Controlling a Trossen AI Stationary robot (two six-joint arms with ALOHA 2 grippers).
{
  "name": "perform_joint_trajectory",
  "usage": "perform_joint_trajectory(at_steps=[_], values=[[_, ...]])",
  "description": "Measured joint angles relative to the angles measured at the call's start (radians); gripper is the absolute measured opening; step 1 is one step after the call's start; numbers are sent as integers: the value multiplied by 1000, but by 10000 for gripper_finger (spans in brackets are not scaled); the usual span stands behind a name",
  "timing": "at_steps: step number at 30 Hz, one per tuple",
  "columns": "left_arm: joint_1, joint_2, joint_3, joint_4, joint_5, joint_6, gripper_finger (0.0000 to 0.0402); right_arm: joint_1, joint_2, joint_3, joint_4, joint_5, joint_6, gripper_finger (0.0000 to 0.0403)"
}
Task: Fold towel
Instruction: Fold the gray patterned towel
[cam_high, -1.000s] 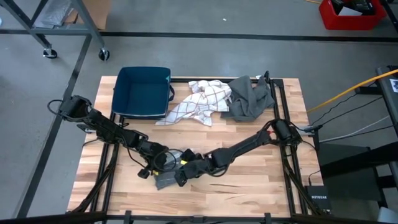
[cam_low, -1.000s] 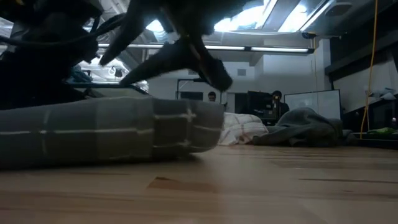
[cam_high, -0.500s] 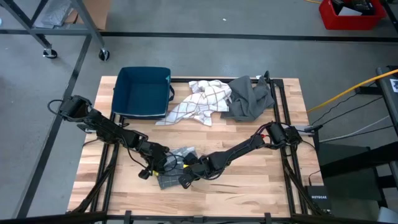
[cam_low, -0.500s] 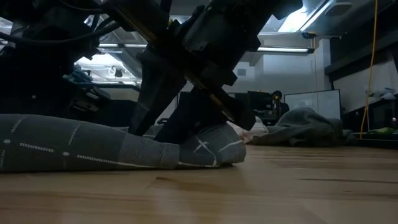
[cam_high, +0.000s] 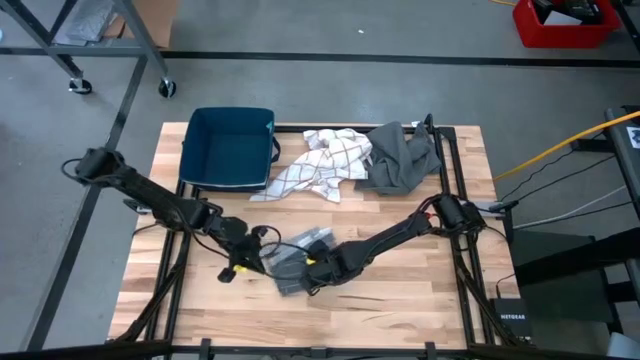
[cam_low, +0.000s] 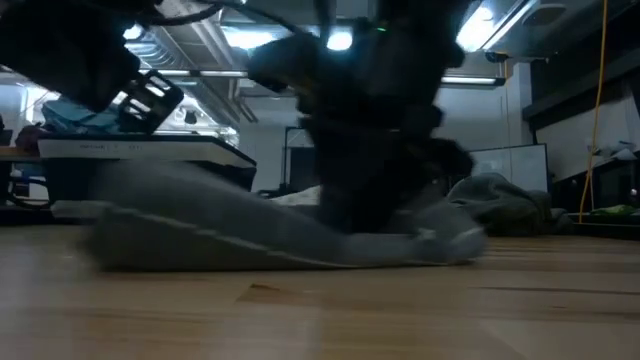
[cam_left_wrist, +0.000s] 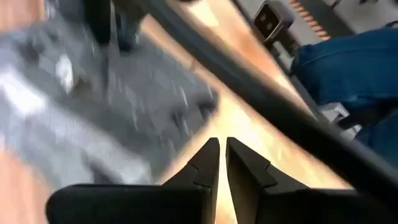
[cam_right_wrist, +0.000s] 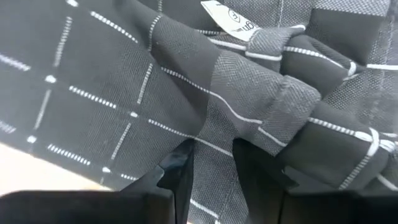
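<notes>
A grey towel (cam_high: 298, 258) with thin white check lines lies bunched and partly folded on the wooden table, near its front middle. In the low view the towel (cam_low: 250, 235) rests as a low, flat heap. My right gripper (cam_high: 318, 272) points steeply down onto the towel's right part and is still part open (cam_right_wrist: 214, 165). My left gripper (cam_high: 252, 262) hangs just left of the towel, above the wood. Its fingers (cam_left_wrist: 221, 152) are shut with nothing between them, and the towel (cam_left_wrist: 93, 106) lies ahead of them. My right gripper has a raised fold of the towel (cam_right_wrist: 211, 140) between its two parted fingers (cam_right_wrist: 180, 171). It comes from above, pointing steeply down. Creased layers bunch up beyond the fingers, next to a white label (cam_right_wrist: 233, 22). The towel rests on the table.
At the back of the table stand a blue bin (cam_high: 230, 148), a white checked cloth (cam_high: 320, 165) and a heap of grey cloth (cam_high: 402, 155). Bare wood (cam_high: 420, 290) lies to the right of the towel.
My left gripper has risen, still shut. My right gripper has tipped steeply downward and sunk onto the towel. The towel's raised, folded-over part has come down and the heap has shifted toward the right.
</notes>
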Motion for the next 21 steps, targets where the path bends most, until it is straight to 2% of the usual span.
perform_joint_trajectory(at_steps=[6,12,17,21], values=[[0,-85,0,-179,-65,56,21,0,-59,-9,-333,-9,33,124],[0,-104,0,-216,-108,83,21,2,-109,-8,-640,-16,81,124],[0,-104,0,-215,-108,83,21,2,-136,-7,-749,-17,76,119],[0,-104,0,-213,-109,83,21,2,-163,-7,-735,-26,84,96]])
